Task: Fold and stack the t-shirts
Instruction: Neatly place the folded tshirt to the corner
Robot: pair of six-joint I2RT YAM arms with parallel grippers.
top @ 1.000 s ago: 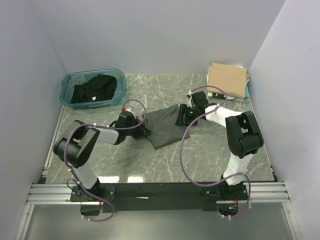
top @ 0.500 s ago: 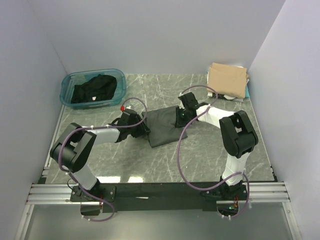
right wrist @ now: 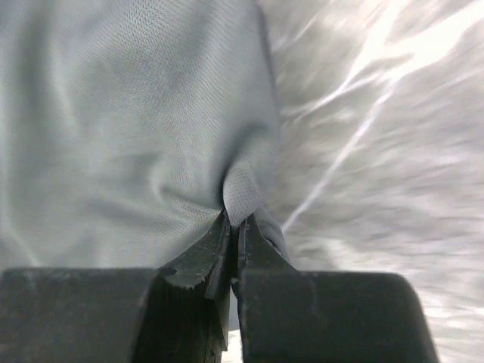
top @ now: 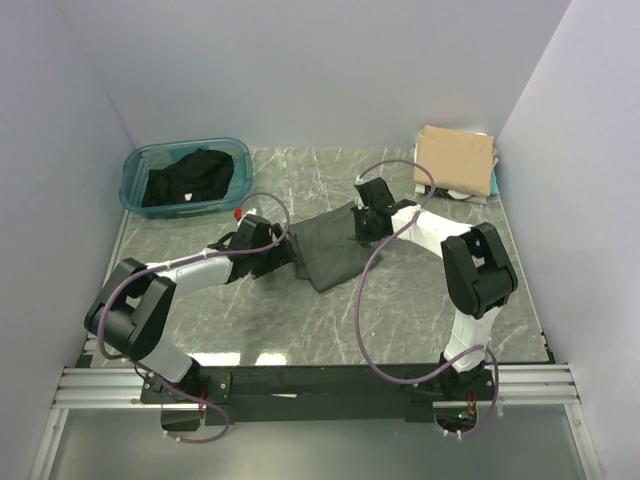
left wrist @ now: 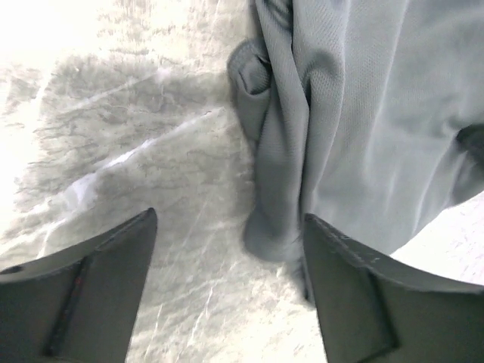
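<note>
A folded dark charcoal-grey t-shirt point(top: 328, 248) lies mid-table. At its left edge my left gripper point(top: 283, 255) stands open; in the left wrist view the gripper point(left wrist: 231, 219) has nothing clamped, and the shirt's bunched edge point(left wrist: 276, 227) rests on the marble near the right finger point(left wrist: 363, 295). My right gripper point(top: 366, 228) sits at the shirt's far right edge. The right wrist view shows this gripper point(right wrist: 237, 219) shut on a small pinch of the grey cloth point(right wrist: 128, 128). A black t-shirt point(top: 190, 178) lies crumpled in the tub. A tan t-shirt point(top: 456, 155) lies folded at the back right.
The translucent teal tub point(top: 138, 165) stands at the back left. Under the tan shirt, white and teal cloth edges point(top: 470, 194) stick out. Walls close in on the left, the back and the right. Purple cables loop over both arms.
My left gripper has opened and let go of the grey shirt's left edge. The right gripper has closed on the shirt's right edge after shifting a little back.
</note>
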